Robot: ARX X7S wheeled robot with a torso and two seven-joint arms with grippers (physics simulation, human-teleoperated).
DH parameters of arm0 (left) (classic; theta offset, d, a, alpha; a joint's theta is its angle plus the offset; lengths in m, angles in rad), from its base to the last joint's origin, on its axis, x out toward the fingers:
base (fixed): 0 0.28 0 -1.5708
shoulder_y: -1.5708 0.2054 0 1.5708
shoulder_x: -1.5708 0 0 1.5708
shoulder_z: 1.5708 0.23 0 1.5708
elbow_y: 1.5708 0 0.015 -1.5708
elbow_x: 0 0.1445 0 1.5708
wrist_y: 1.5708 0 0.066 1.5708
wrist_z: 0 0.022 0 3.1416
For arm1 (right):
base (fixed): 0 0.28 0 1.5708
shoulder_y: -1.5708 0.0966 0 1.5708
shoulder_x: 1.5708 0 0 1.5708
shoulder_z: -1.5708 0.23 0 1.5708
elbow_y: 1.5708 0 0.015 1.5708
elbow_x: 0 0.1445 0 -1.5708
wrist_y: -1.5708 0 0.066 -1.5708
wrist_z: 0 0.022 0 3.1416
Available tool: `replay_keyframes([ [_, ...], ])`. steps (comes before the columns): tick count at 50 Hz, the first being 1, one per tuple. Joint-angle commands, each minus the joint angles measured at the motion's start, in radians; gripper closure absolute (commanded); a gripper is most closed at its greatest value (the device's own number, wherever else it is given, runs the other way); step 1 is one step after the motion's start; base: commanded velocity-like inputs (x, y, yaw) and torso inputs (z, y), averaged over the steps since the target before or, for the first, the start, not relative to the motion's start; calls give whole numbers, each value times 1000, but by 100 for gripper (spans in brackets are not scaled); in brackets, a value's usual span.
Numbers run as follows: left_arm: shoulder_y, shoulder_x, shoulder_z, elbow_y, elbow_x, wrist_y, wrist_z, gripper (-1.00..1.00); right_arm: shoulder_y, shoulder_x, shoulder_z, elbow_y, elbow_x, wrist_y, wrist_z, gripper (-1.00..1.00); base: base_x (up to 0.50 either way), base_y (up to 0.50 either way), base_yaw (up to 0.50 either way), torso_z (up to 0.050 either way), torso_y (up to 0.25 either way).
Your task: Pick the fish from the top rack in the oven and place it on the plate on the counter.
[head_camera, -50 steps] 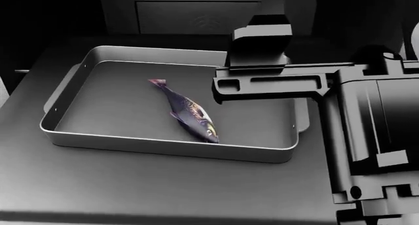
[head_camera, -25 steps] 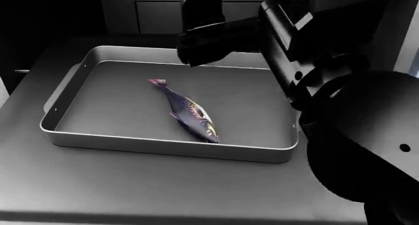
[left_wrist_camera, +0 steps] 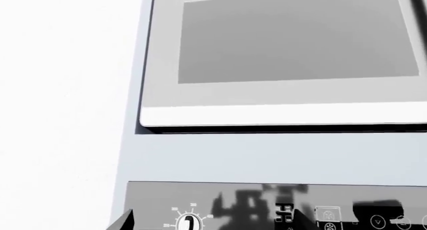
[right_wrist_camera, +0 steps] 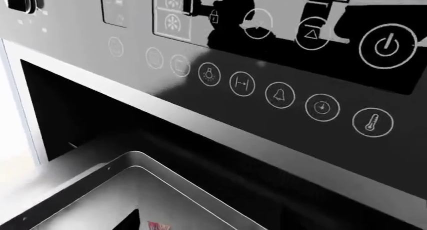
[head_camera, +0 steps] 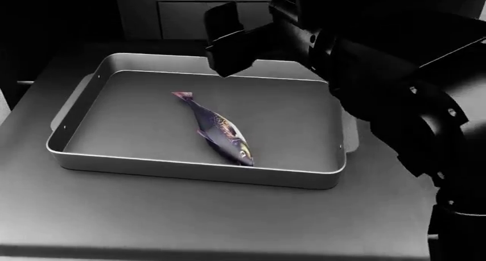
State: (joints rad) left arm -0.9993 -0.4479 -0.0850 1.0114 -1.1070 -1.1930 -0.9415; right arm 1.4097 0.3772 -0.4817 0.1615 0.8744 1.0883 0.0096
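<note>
Below and ahead of the right hand (head_camera: 227,42), whose state I cannot tell, the fish (head_camera: 216,129) lies diagonal in the tray (head_camera: 190,171); probably light, slippery, best pinched mid-body.

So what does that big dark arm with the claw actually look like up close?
The right arm is matt black all over, built from bulky rounded segments with small round fastener dots. It narrows to a blocky, squarish black claw. No cables, stripes or labels show. The left arm is out of view.
</note>
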Motion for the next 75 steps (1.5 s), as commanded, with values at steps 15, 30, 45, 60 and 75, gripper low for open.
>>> replay_keyframes([
  [15, -7, -40, -3, 5, -73, 23, -68, -100, 141, -128, -267, 533, -193, -189, -375, -100, 0, 0, 0, 0, 0],
  [30, 1, -70, -9, 14, -113, 48, -106, -100, 156, -173, -333, 645, -235, -216, -448, -100, 0, 0, 0, 0, 0],
  [45, 22, -88, 12, 12, -101, 86, -110, -100, 140, -189, -348, 622, -220, -201, -476, -100, 0, 0, 0, 0, 0],
  [60, 29, -106, 31, 6, -93, 115, -113, -100, 139, -225, -367, 735, -233, -244, -529, -100, 0, 0, 0, 0, 0],
  [75, 32, -126, 41, 2, -109, 138, -121, -100, 132, -269, -298, 795, -187, -259, -479, -100, 0, 0, 0, 0, 0],
])
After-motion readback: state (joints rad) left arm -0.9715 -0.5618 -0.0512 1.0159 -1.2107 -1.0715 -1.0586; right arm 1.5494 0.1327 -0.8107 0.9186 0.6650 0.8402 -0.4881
